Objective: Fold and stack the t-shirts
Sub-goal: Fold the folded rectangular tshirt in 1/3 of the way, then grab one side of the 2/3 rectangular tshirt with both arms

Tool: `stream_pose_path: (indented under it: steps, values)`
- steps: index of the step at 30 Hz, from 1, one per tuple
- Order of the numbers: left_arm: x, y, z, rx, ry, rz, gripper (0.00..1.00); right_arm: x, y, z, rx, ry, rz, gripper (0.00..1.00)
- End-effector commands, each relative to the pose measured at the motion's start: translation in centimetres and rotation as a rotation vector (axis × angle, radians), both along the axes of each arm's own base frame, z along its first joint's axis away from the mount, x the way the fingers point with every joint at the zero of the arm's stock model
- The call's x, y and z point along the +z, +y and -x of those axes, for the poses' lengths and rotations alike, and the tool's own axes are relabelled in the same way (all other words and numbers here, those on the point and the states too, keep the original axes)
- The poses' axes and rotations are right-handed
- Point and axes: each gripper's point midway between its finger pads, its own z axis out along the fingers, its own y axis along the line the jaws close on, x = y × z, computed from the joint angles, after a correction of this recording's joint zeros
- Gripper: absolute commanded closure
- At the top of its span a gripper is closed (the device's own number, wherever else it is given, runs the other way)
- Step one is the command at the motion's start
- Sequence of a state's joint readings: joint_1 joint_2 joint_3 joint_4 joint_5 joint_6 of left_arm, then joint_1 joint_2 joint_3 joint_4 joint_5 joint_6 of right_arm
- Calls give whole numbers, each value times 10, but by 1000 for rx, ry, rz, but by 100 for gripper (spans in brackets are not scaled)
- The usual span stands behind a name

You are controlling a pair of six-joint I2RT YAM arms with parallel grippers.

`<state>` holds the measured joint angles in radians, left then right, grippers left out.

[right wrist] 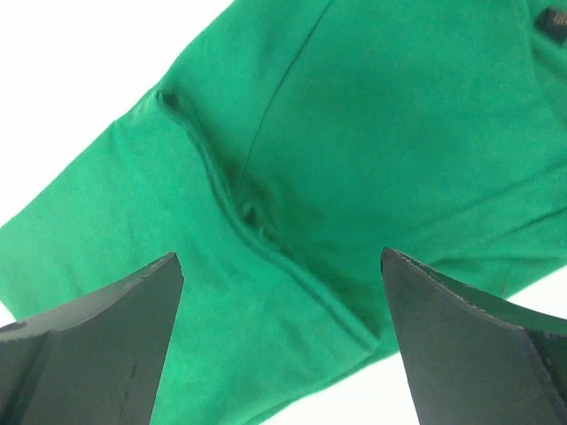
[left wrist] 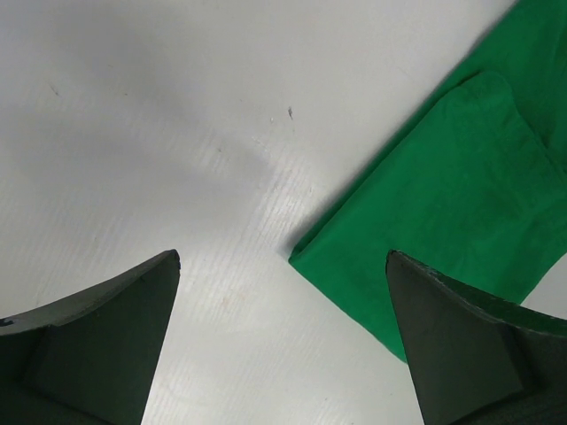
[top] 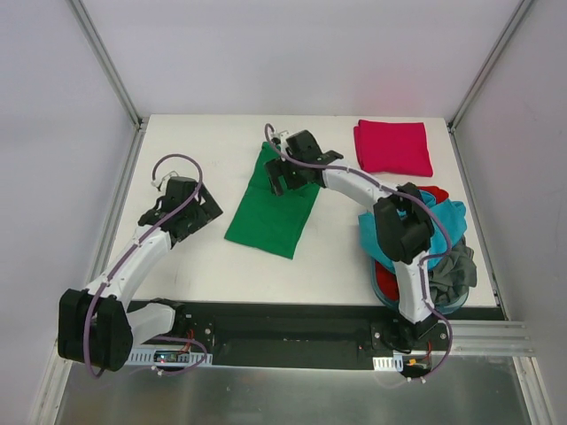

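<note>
A bright green t-shirt lies folded into a long strip in the middle of the table. It also shows in the left wrist view and fills the right wrist view. A crimson-pink t-shirt lies folded at the far right. Teal, red and dark grey t-shirts are heaped in the blue tub. My right gripper is open over the green shirt's far end. My left gripper is open over bare table, left of the shirt's near corner.
The round blue tub stands at the near right, beside the right arm's base. White walls with metal posts close in the table on three sides. Bare white tabletop lies at the far left.
</note>
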<state>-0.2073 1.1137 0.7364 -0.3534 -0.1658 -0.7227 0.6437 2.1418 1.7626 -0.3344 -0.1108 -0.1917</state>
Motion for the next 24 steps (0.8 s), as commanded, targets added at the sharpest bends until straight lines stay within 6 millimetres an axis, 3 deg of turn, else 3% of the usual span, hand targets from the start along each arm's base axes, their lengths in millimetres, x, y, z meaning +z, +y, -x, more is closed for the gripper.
stream_pose_path:
  steps: [1,4,5,9,14,17,24]
  values:
    - [-10,-12,4,-28,39,73,1,60,-10,33,3,-141,-54,4]
    - [-18,-22,6,-61,62,117,1,82,-38,58,-70,-228,-161,4]
    - [-22,-25,7,-69,77,130,3,73,-49,69,-107,-215,-192,4]
    - [-32,-45,10,-130,126,220,15,67,-66,102,-107,-134,-269,4]
    - [-55,-54,14,-130,204,267,31,56,-57,150,43,-40,-367,4]
    - [-66,-54,16,-118,246,269,44,41,-60,164,80,-73,-333,4]
    - [-84,-56,12,-90,291,280,54,23,-58,182,154,-69,-247,4]
